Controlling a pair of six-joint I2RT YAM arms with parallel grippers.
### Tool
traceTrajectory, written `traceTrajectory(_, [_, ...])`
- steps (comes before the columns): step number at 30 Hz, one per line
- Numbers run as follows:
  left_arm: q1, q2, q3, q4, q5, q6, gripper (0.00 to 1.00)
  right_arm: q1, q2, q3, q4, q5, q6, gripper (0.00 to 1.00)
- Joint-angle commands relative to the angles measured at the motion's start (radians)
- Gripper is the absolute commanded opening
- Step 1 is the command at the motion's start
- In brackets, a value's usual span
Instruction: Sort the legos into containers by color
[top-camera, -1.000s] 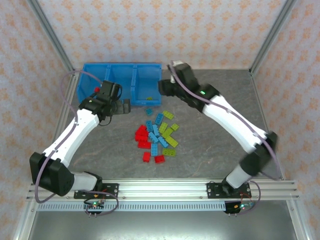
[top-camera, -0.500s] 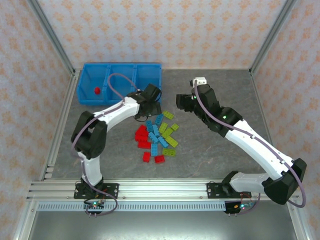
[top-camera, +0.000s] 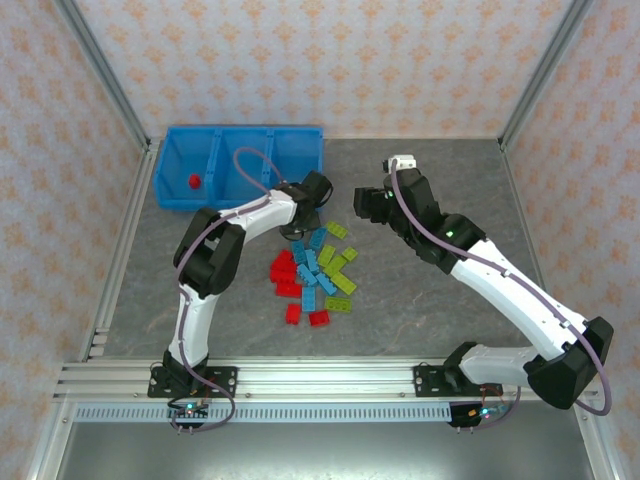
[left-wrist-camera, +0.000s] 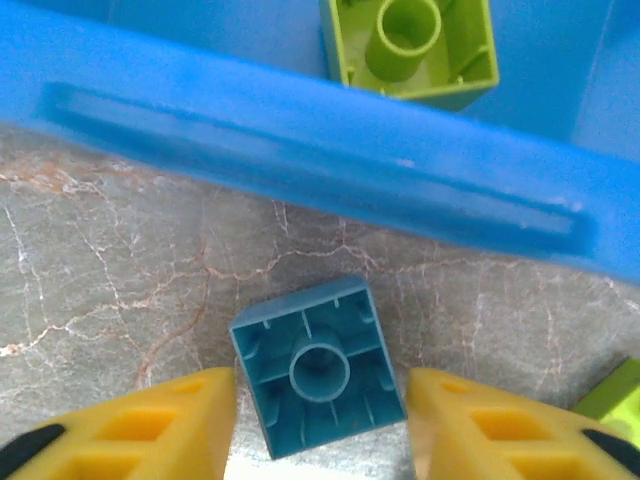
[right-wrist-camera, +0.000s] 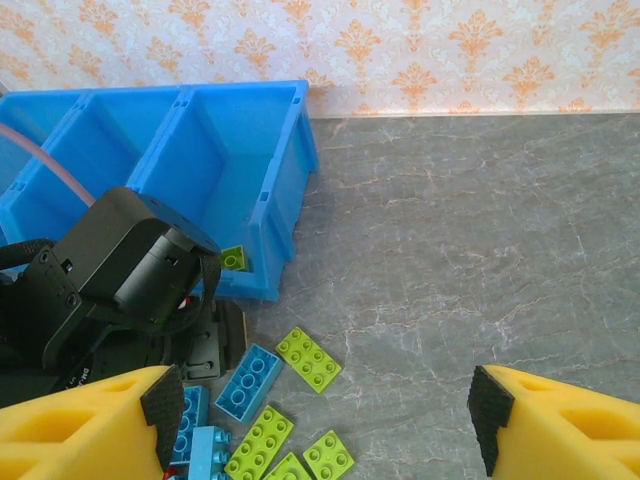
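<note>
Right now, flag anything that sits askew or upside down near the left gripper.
The light blue brick between the jaws of the left gripper lies hollow side up, twisted askew to the bin wall. The yellow-green brick just behind that wall is also upside down.

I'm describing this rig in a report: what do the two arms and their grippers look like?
The left arm and right arm have smooth white links joined by black joint housings, on black bases bolted to an aluminium rail. A thin purplish-grey cable runs along each. A green light glows on the right arm. The left gripper and right gripper have yellow fingers with black pads.
</note>
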Motion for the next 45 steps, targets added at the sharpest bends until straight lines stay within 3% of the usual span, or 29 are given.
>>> traceTrajectory(1, [0.003,0.010,0.028,-0.028,-0.053,0.001,0.38,-0.004,0.009,0.040,-0.034,0.010,0.019,0.77])
traceTrajectory(5, [0.003,-0.013,0.013,-0.036,-0.040,0.014,0.26,-0.004,0.017,0.041,-0.029,-0.005,0.039,0.78])
traceTrajectory(15, [0.002,-0.250,-0.067,-0.056,0.062,0.037,0.26,-0.004,0.043,0.055,-0.015,-0.013,0.043,0.78])
traceTrajectory(22, [0.051,-0.412,-0.010,-0.095,-0.120,0.139,0.26,-0.004,0.053,0.058,-0.012,-0.019,0.038,0.78])
traceTrajectory(26, [0.173,-0.337,0.085,-0.080,-0.153,0.195,0.26,-0.004,0.050,0.061,-0.022,-0.020,0.044,0.78])
traceTrajectory(30, [0.288,-0.153,0.247,-0.083,-0.113,0.243,0.26,-0.004,0.036,0.060,-0.037,-0.018,0.053,0.78])
traceTrajectory(36, [0.354,0.084,0.530,-0.154,-0.079,0.333,0.26,-0.004,-0.001,0.033,-0.053,-0.006,0.072,0.78])
traceTrajectory(38, [0.365,0.128,0.600,-0.185,-0.062,0.346,0.32,-0.004,-0.005,0.027,-0.057,-0.005,0.076,0.78])
traceTrajectory(42, [0.372,0.113,0.626,-0.205,-0.030,0.356,0.58,-0.004,0.002,0.025,-0.078,0.004,0.091,0.78])
traceTrajectory(45, [0.372,0.023,0.535,-0.163,-0.005,0.342,0.65,-0.004,0.015,0.019,-0.084,0.016,0.104,0.78])
